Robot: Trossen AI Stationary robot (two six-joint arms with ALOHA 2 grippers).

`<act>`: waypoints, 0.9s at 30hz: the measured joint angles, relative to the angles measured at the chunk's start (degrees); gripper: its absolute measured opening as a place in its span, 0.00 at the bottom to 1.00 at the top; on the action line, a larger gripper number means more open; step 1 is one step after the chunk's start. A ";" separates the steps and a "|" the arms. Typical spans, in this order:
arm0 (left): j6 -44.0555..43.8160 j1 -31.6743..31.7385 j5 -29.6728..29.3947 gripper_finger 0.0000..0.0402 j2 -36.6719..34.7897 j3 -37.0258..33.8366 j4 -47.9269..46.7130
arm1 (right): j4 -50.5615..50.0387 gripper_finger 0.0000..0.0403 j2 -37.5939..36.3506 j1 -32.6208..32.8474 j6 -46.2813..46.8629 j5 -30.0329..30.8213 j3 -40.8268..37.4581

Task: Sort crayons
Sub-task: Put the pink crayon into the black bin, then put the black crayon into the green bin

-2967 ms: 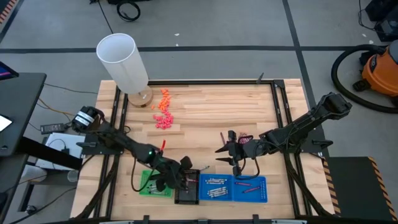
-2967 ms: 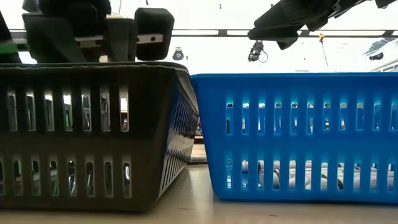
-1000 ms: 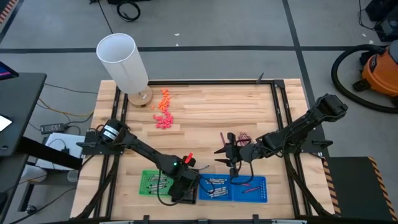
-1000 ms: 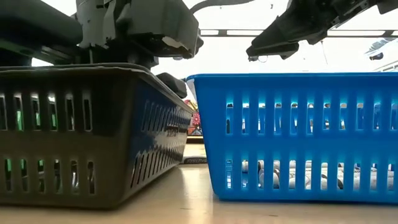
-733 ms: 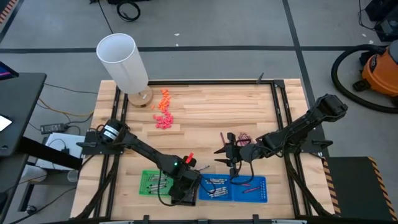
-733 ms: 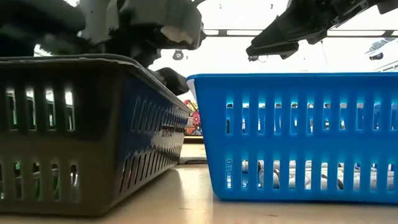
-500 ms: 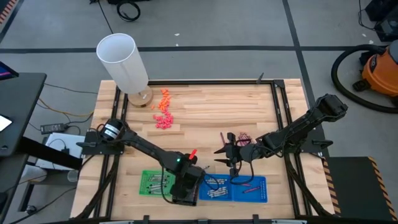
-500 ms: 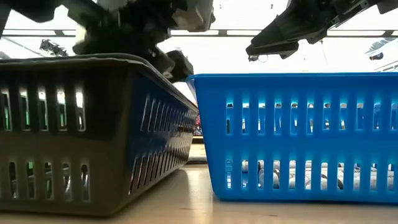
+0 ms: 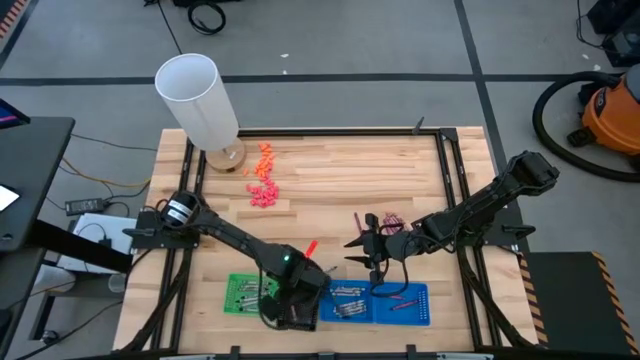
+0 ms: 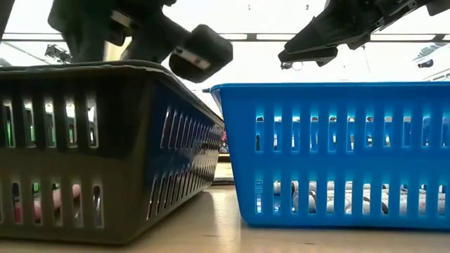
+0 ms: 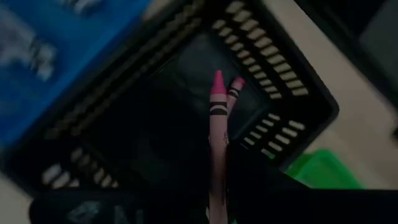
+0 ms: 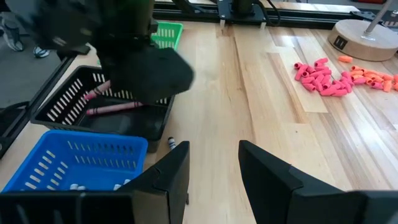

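Left wrist view: pink crayon [image 11: 217,124] points into black basket [image 11: 273,74].

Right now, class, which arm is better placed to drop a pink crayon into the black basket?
The left: its hand already grips pink crayons above the black basket. The right hand hangs empty beyond the blue basket.

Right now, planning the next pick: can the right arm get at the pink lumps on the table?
Probably yes. The right gripper is open and empty, with bare table between it and the pink lumps.

grey floor [image 9: 380,40], orange vacuum [image 9: 612,115], wooden table [image 9: 340,165]
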 joint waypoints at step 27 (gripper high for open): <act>21.85 1.05 -34.60 0.42 -0.04 4.86 -0.69 | -0.35 0.37 -0.02 0.47 -0.64 -0.36 0.02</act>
